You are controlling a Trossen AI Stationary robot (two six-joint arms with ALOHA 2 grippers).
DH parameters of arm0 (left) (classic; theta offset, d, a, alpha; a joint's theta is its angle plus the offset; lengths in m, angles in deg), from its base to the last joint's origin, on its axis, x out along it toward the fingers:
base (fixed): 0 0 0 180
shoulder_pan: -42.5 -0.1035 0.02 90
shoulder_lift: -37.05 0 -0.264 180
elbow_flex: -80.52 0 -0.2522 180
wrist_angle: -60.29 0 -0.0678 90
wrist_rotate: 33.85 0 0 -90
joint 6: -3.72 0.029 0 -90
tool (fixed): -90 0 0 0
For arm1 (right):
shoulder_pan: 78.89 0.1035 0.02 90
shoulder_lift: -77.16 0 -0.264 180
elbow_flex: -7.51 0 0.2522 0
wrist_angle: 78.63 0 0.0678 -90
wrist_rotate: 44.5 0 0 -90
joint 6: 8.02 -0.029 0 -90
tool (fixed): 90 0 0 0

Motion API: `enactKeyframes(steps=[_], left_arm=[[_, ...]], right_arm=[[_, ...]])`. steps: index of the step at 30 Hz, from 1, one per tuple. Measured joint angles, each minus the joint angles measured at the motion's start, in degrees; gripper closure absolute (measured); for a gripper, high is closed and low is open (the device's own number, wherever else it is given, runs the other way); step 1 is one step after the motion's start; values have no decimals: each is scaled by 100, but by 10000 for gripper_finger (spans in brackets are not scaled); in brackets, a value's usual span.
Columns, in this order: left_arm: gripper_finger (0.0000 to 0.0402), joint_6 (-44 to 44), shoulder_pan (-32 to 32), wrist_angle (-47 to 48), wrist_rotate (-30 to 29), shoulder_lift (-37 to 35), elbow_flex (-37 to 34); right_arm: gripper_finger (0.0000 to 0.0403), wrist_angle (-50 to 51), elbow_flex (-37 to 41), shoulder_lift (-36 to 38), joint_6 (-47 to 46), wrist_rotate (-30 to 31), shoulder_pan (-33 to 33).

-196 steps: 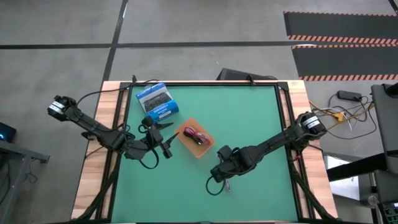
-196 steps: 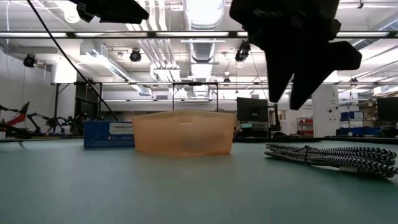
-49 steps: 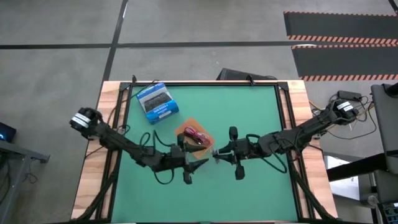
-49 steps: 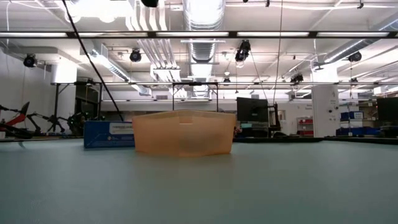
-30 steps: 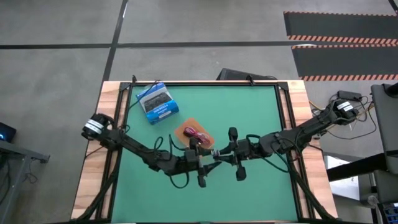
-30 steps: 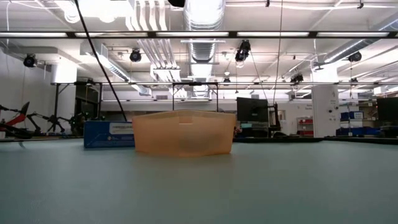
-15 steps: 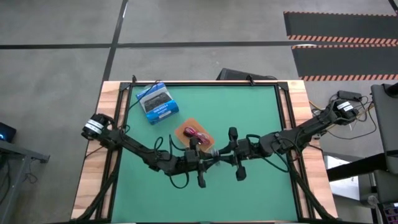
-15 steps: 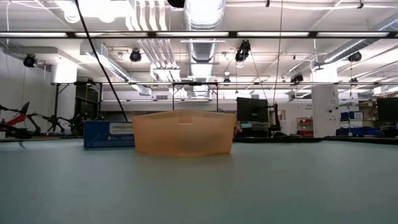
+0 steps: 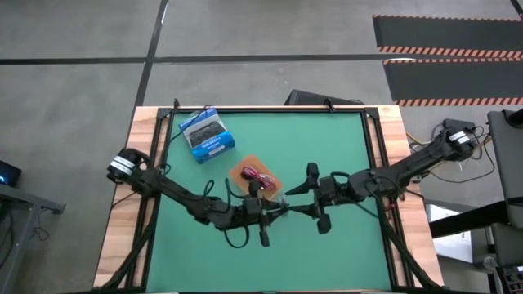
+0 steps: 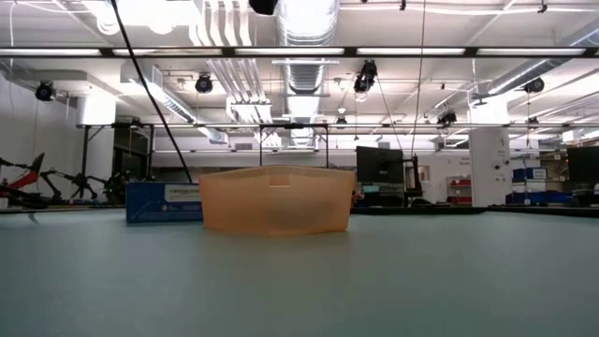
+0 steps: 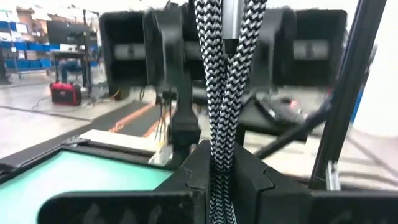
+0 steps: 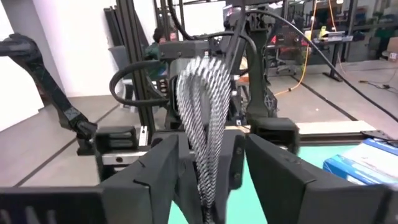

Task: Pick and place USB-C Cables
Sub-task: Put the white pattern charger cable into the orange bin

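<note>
Above the middle of the green bench (image 9: 327, 147), the two arms are met tip to tip, as is seen in the high view. The left claw (image 9: 274, 211) is reached in from the left side and the right claw (image 9: 298, 200) from the right side, and a black-and-white braided cable (image 11: 222, 81) is found between them, lifted above the bench surface.

In the left wrist view, the left claw (image 11: 214, 174) is closed tightly on this braided cable, whose strands are pinched between the two dark fingers (image 11: 186, 171) and are run upward toward the other arm. In the right wrist view, the same braided cable (image 12: 202, 109) is seen as a folded loop standing between the fingers (image 12: 273, 168) of the right claw (image 12: 208, 180). These fingers are spread apart, with a gap left on each side of the loop, so the cable is not gripped by the right claw.

Just beside the meeting point, toward the far side of the bench, an orange tray (image 9: 242, 170) is placed, and a pink-maroon cable (image 9: 260, 177) is lying inside it. A blue-and-white box (image 9: 207, 135) is set near the far left corner, well apart from the claws. In the low view only the orange tray (image 10: 276, 199) and the blue-and-white box (image 10: 164, 202) behind it are shown on the bench.
</note>
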Motion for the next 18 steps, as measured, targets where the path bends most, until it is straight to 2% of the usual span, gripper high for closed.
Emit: enactKeyframes(steps=[5, 12, 15, 18], left_arm=[[385, -6, -28, 1637, -20, -471, 104], [385, 116, -303, 5687, -13, -1209, 865], [385, 664, -508, 7414, 155, -1332, 1229], [382, 1748, -734, 8477, 499, -1346, 1412]], right_arm=[[212, 1208, -4, 865, -326, -2, 0], [211, 2975, -4, 1855, -885, 4, 0], [211, 3308, 6, 2026, -1014, 2, 0], [211, 3404, 60, 2075, -1023, 7, 0]])
